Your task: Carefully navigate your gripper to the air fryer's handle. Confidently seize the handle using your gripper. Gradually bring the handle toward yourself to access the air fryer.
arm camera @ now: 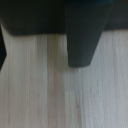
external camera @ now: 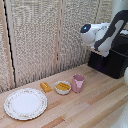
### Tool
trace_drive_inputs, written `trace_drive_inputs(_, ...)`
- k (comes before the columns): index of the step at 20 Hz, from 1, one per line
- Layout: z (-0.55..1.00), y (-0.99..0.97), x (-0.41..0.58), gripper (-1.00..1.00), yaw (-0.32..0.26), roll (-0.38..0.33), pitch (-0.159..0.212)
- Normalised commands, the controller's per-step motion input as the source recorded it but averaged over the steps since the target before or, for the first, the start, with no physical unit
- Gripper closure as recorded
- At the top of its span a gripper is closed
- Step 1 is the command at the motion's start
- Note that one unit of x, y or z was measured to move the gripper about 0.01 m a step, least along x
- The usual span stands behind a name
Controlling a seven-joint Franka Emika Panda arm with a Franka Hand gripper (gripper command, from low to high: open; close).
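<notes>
Here, on the pale wooden tabletop (external camera: 95, 102), a pink plastic cup (external camera: 78, 83) stands nearest. Behind it, at the exterior view's right, sits the large black boxy air fryer (external camera: 116, 62). Its thick matte black handle (arm camera: 85, 37) juts into the wrist view. The fingers are open.

The air fryer (external camera: 114, 61) sits at the exterior view's right, a black boxy block on the pale wood counter (external camera: 75, 107), partly hidden behind my arm. In my wrist view its dark body (arm camera: 35, 15) fills one edge, and the handle (arm camera: 84, 37), a thick matte black bar tapering to a blunt end, juts out over the light planks, blurry and close.
</notes>
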Motion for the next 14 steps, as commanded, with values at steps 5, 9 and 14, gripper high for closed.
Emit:
trace_drive_inputs(5,-0.23,-0.49,-0.121,-1.00,0.135,-0.086,-0.018)
trace_drive_inputs(9,-0.27,-0.37,-0.117,-1.00,0.068,-0.067,0.032)
trace_drive_inputs(14,-0.15,-0.26,-0.078,1.00,0.022,-0.061,0.090)
